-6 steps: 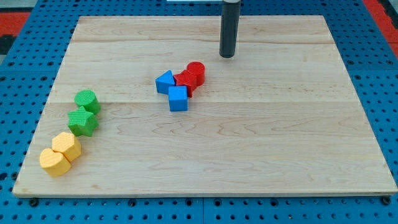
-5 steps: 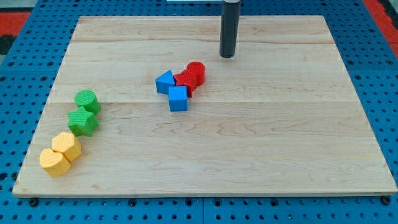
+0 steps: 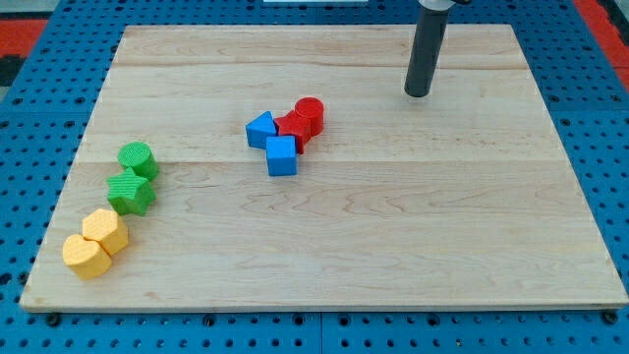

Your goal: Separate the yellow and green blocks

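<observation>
Two yellow blocks sit at the view's lower left: a heart-like one (image 3: pixel 85 256) and a hexagonal one (image 3: pixel 105 231), touching each other. Just above them a green star-like block (image 3: pixel 131 192) touches the hexagonal yellow block, and a green cylinder (image 3: pixel 137 159) touches the star block. All four form a slanted chain. My tip (image 3: pixel 418 93) rests on the board at the view's upper right, far from these blocks.
A cluster near the board's middle holds a blue triangular block (image 3: pixel 260 130), a blue cube (image 3: pixel 281 155), a red star-like block (image 3: pixel 291 129) and a red cylinder (image 3: pixel 310 114). The wooden board (image 3: pixel 393 226) lies on a blue pegboard.
My tip has moved to the view's right along the top of the board. No block has moved.
</observation>
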